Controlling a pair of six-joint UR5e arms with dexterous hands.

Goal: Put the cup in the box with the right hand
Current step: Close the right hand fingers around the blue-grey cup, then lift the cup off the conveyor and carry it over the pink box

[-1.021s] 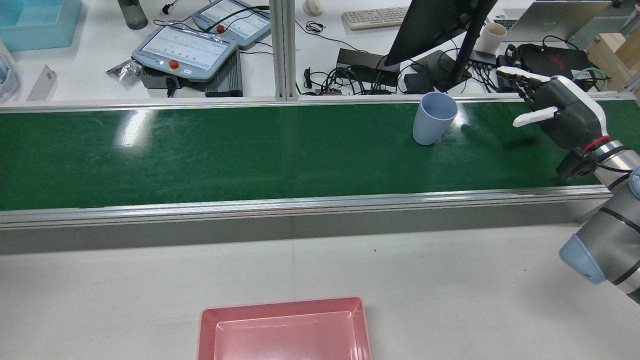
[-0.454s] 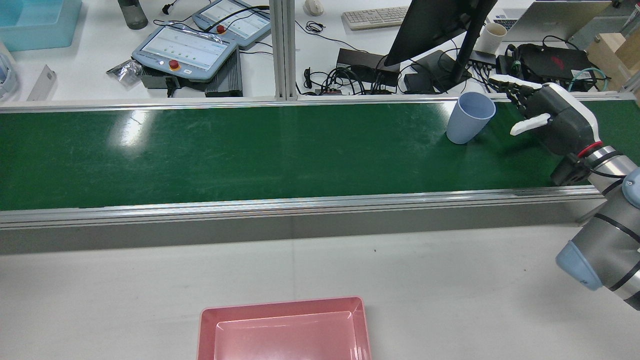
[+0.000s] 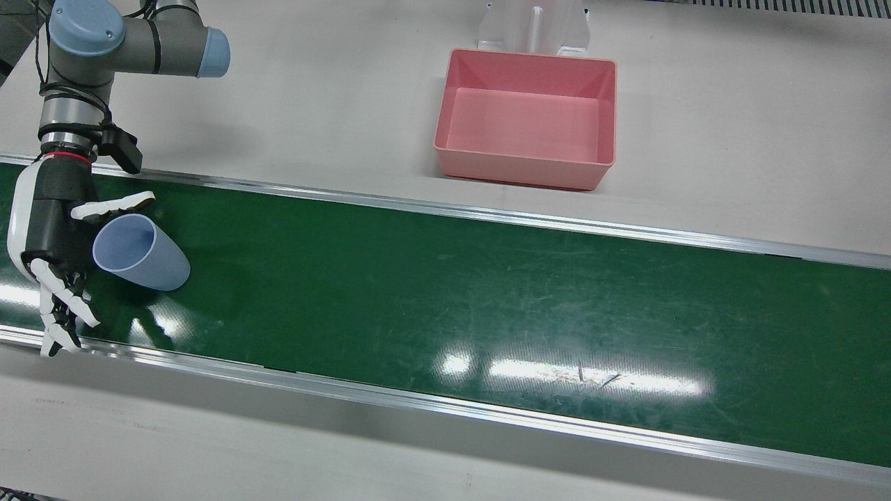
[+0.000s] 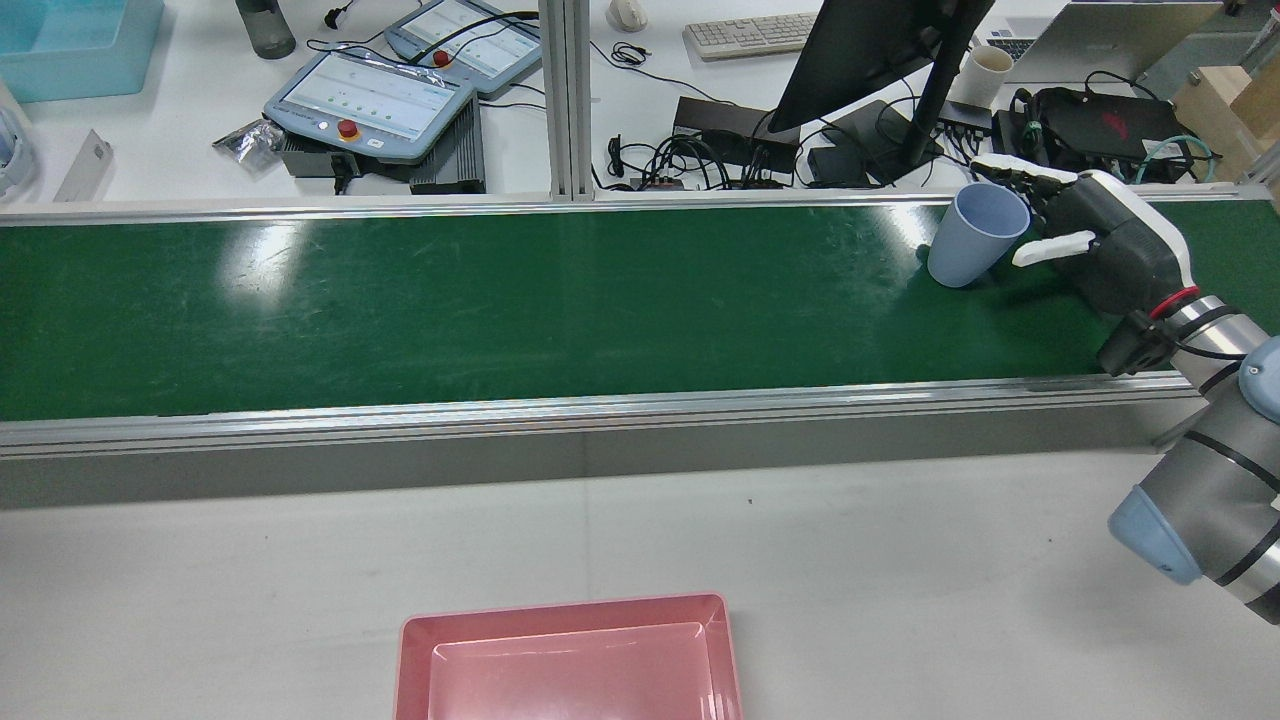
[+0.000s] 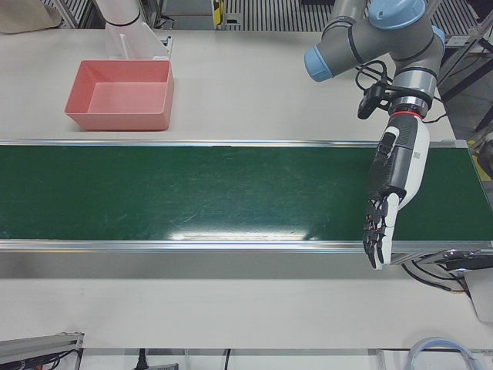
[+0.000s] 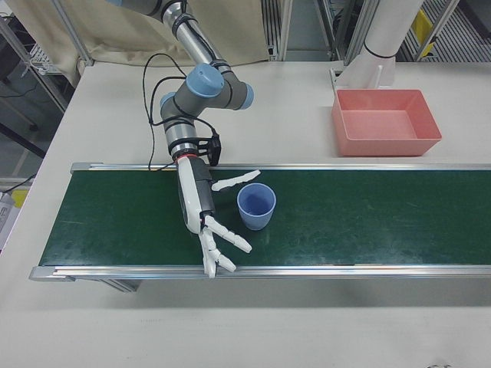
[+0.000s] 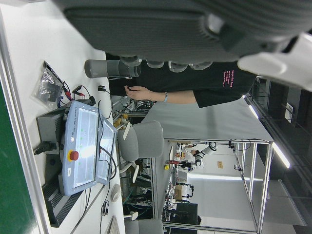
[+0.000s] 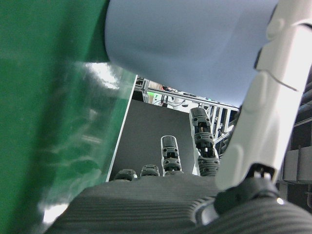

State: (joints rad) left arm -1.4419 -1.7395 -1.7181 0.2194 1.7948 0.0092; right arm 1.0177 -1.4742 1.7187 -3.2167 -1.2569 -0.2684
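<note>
Cup (image 3: 141,252) sits upright on green belt (image 3: 487,299), at 3 o'clock of your right hand (image 3: 52,236); fingers spread, grasping nothing, ready to wrap it.

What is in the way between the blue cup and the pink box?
Nothing visible. The blue cup stands on the green belt by the open right hand; only the belt's metal rail and bare table lie before the pink box.

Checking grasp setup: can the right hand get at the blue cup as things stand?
Probably yes. The right hand is open beside the blue cup on the green belt, fingers spread either side of it, and nothing lies between them. It has not closed yet.
</note>
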